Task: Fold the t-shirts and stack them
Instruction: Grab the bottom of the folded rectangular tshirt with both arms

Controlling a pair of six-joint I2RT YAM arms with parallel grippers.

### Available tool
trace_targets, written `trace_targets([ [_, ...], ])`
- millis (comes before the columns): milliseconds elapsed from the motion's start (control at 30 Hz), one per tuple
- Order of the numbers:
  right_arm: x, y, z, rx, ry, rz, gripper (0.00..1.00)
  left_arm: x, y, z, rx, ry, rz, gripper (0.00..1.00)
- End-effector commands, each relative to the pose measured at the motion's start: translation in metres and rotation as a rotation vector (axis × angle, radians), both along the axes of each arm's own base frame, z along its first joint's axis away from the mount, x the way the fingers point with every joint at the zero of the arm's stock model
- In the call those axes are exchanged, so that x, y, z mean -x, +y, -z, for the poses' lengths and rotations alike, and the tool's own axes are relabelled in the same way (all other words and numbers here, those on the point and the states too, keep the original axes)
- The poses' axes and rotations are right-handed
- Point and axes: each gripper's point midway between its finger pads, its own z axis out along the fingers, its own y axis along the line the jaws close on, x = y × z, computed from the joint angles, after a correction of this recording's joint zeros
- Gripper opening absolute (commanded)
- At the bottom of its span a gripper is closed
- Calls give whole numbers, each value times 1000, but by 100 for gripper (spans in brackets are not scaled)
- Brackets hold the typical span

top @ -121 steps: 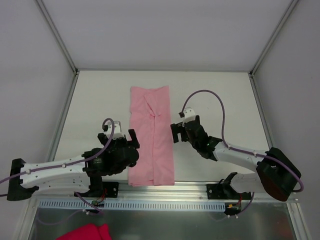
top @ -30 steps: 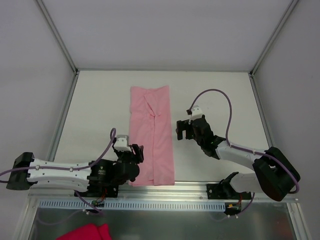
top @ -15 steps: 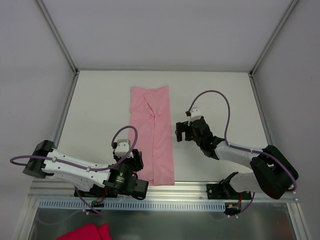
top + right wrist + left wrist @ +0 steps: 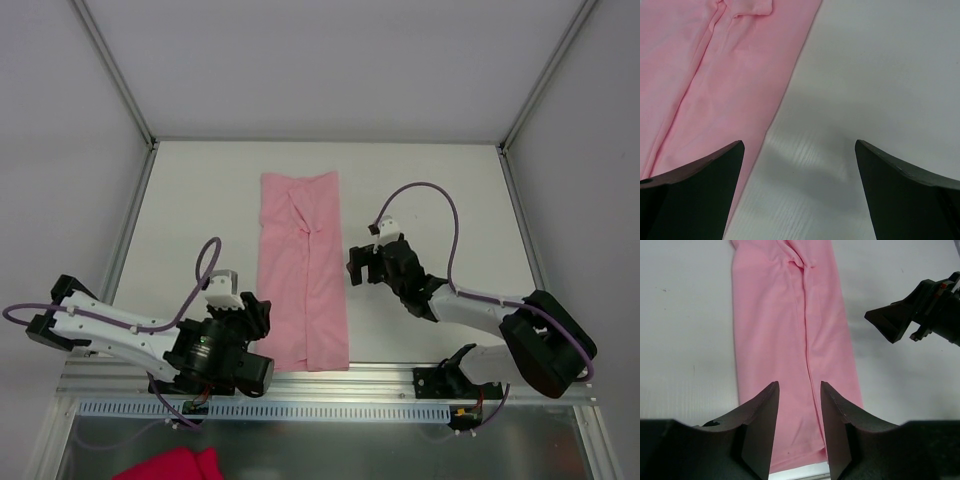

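One pale pink t-shirt (image 4: 300, 270), folded into a long narrow strip, lies flat down the middle of the white table (image 4: 440, 190). My left gripper (image 4: 256, 311) sits at the strip's near left edge. In the left wrist view the left gripper (image 4: 799, 385) is open with a moderate gap, and the t-shirt (image 4: 785, 315) shows through it, nothing between the fingers. My right gripper (image 4: 360, 264) hovers just right of the strip's middle. In the right wrist view the right gripper (image 4: 799, 145) is wide open over bare table, the t-shirt (image 4: 715, 75) edge by its left finger.
A deep magenta cloth (image 4: 175, 465) lies below the table's near edge at the bottom left. A metal rail (image 4: 330, 408) runs along the near edge between the arm bases. Grey enclosure walls stand close on the left, right and far sides.
The left arm has swung its elbow out to the left and drawn its gripper back toward the shirt's near edge, jaws narrowing. The right arm has barely moved.
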Motion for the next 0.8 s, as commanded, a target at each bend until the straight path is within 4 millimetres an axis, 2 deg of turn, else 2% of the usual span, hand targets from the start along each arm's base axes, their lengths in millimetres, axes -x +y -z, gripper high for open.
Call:
trace_targets([
  [0, 1, 12, -17, 5, -67, -13, 100, -10, 19, -4, -241, -116, 8, 40],
  [67, 5, 17, -30, 57, -114, 8, 100, -11, 17, -7, -227, -127, 8, 40],
  [200, 33, 27, -51, 151, -194, 13, 100, -14, 26, -5, -164, -115, -5, 40],
  [233, 42, 33, -65, 184, -245, 42, 100, -14, 28, -4, -160, -116, -5, 40],
  [367, 74, 42, -82, 245, -335, 44, 100, -14, 28, -1, -169, -112, -10, 40],
  [400, 76, 35, -89, 262, -364, 100, 100, -13, 27, 0, -172, -111, -9, 40],
  [433, 88, 39, -92, 265, -381, 82, 100, -13, 27, 0, -177, -111, -10, 40],
  [500, 100, 32, -98, 270, -408, 100, 100, -14, 28, 1, -179, -113, -11, 41],
  [633, 123, 24, -107, 136, -424, 164, 100, -13, 29, 0, -170, -108, -8, 41],
  [700, 132, 8, -114, 164, -484, 213, 100, -13, 29, 1, -170, -108, -9, 41],
  [733, 134, -7, -106, 168, -482, 240, 100, -13, 29, 1, -172, -108, -10, 41],
  [767, 137, -13, -108, 164, -502, 248, 100, -13, 29, 2, -173, -109, -11, 41],
])
